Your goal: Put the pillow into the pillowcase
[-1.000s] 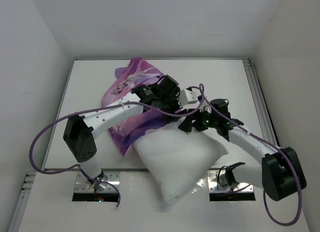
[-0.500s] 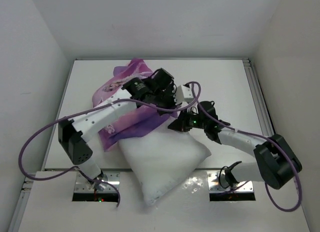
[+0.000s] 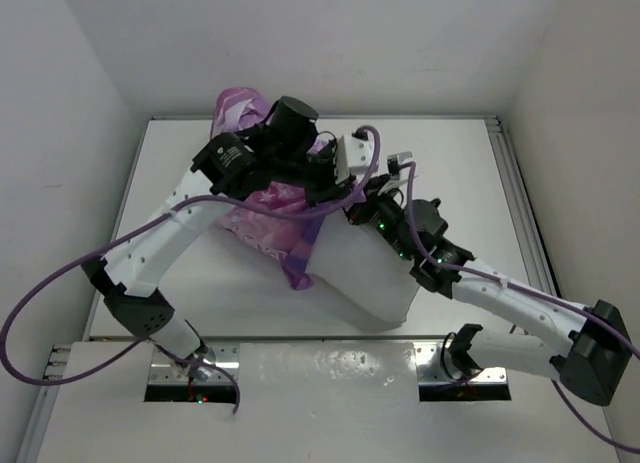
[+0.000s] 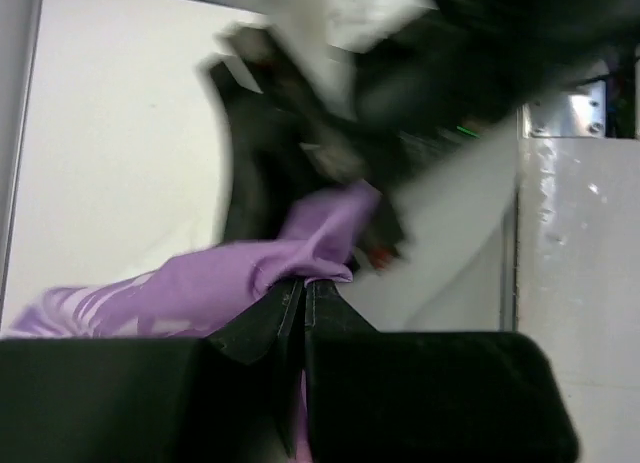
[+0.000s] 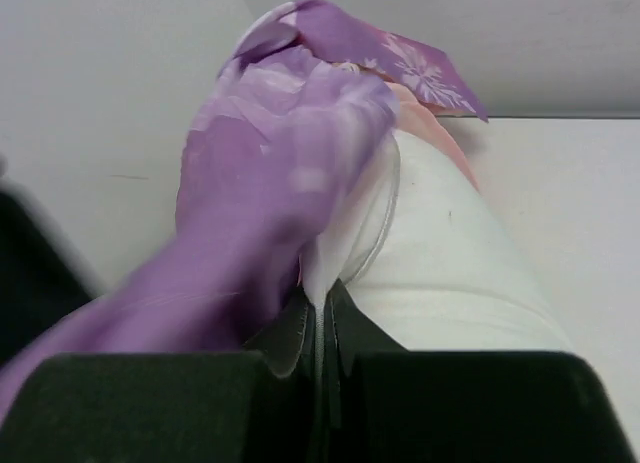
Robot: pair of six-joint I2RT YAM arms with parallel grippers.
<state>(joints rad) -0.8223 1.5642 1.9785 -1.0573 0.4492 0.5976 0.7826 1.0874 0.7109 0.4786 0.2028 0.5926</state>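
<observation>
The purple pillowcase (image 3: 262, 208) hangs bunched over the back left end of the white pillow (image 3: 370, 273), which lies tilted on the table with that end raised. My left gripper (image 3: 338, 193) is held high and is shut on a fold of the pillowcase (image 4: 200, 278). In the left wrist view the gripper (image 4: 303, 283) pinches purple fabric, with the right arm blurred just beyond. My right gripper (image 3: 355, 215) is right next to it. In the right wrist view this gripper (image 5: 322, 301) is shut on the seamed white edge of the pillow (image 5: 450, 263), with the pillowcase (image 5: 270, 173) draped against its left side.
The white table (image 3: 450, 153) is walled on three sides. Two metal mounting plates (image 3: 175, 375) (image 3: 450, 368) sit at the near edge. Purple cables (image 3: 60, 283) loop off both arms. A rail (image 3: 520, 203) runs along the table's right side.
Both grippers have shut and risen toward the back of the table. The pillow and pillowcase have been pulled up and away from the near edge, and the left arm now stretches high.
</observation>
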